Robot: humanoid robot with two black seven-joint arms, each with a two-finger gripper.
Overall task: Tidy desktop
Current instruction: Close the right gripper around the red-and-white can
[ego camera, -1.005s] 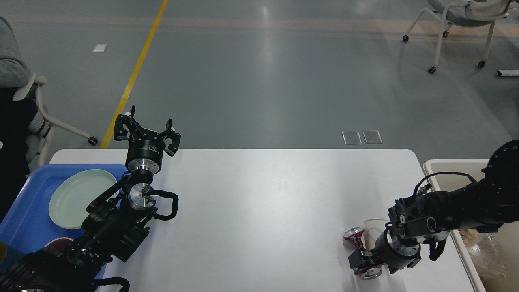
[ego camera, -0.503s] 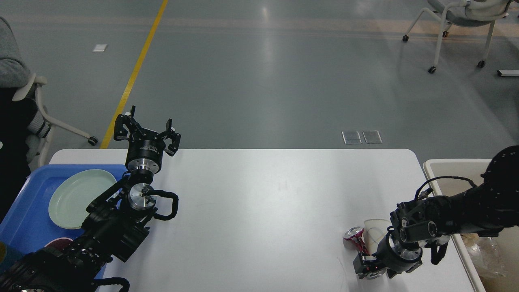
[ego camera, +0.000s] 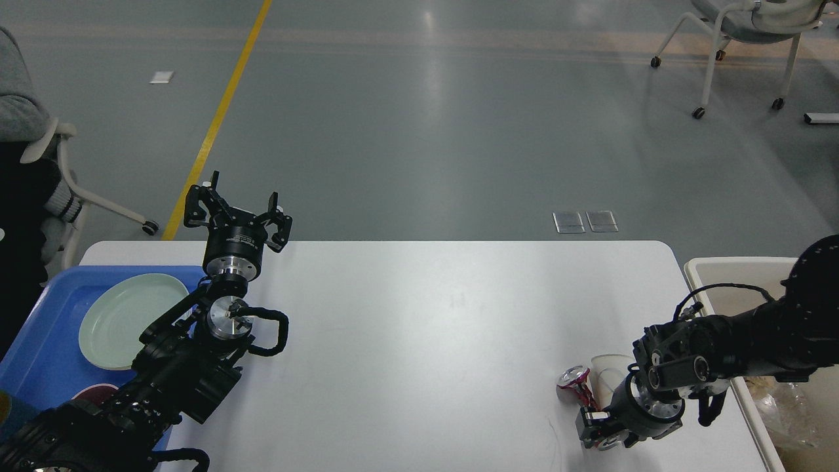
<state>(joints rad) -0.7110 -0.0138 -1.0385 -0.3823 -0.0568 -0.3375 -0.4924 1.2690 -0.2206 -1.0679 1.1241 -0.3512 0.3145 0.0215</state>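
Our left gripper stands with fingers spread, empty; our right gripper, state unclear, sits low on the large white smooth desktop, touching a crushed red metal can.

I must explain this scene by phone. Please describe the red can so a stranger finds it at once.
Start at the white desktop and go to its near right corner, beside the beige bin. The red can lies there on its side, next to a white cup and the right gripper. It is the only red, shiny thing there.

White desktop, crushed can — blue tray
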